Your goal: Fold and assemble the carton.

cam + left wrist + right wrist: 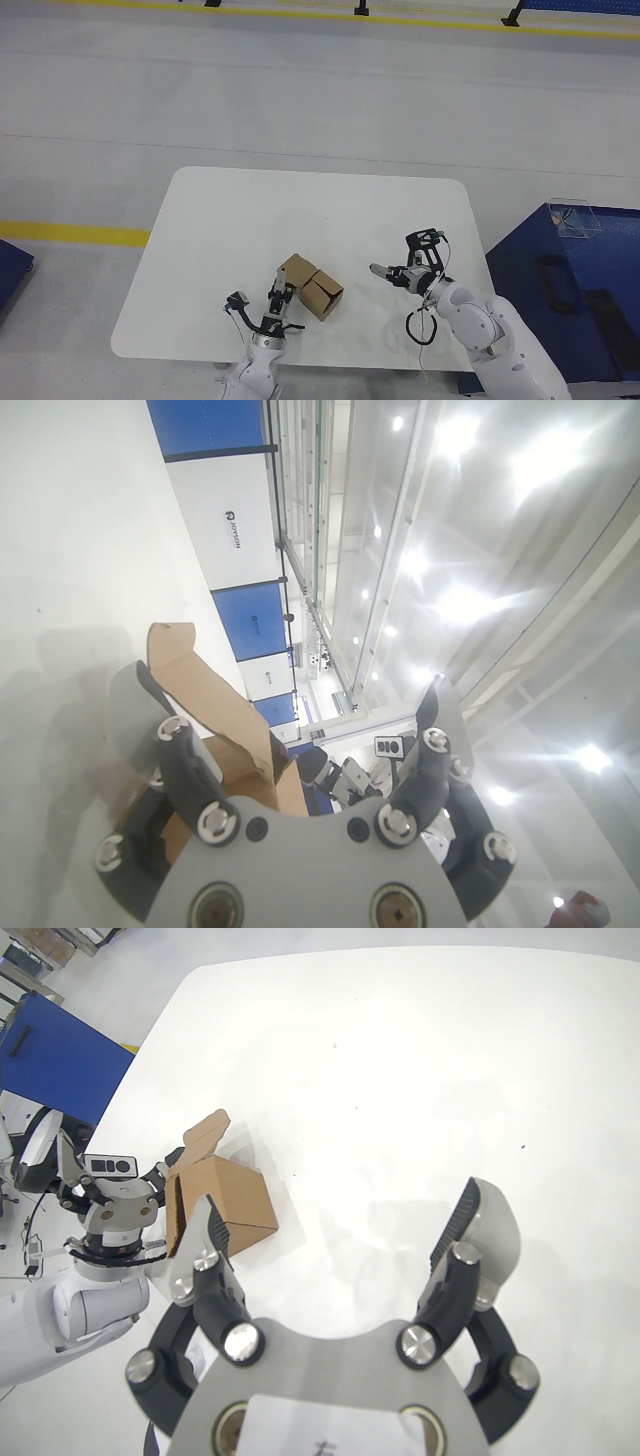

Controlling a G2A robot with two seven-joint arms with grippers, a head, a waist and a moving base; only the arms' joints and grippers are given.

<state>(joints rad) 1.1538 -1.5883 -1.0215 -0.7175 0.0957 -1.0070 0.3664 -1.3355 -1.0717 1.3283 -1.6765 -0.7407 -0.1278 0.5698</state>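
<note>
The carton (pixel 311 285) lies on its side on the table (pixel 300 205), close to the near edge and a little left of its middle. It is well away from the far edge and from every corner. It is part-formed: the body already makes a box shape, and the end facing the left gripper (pixel 258 300) is open, with one flap (pixel 200 685) standing up loose.

The left gripper sits at that open end with its jaws spread wide. One finger (pixel 127 720) lies along the raised flap. It seems to touch the cardboard, but the angle makes that hard to tell. The right gripper (pixel 340 1193) hangs over bare table to the right of the carton, well apart from it, jaws also spread and holding nothing.

The carton looks like plain brown cardboard, so it is probably light and stiff across each panel, and it should bend readily only along its creases. Being so light, it would likely slide on the smooth tabletop when pushed, so one gripper should brace the closed body. A flap is best pinched near its free edge and turned about its crease. Hard squeezing could dent a wall.
</note>
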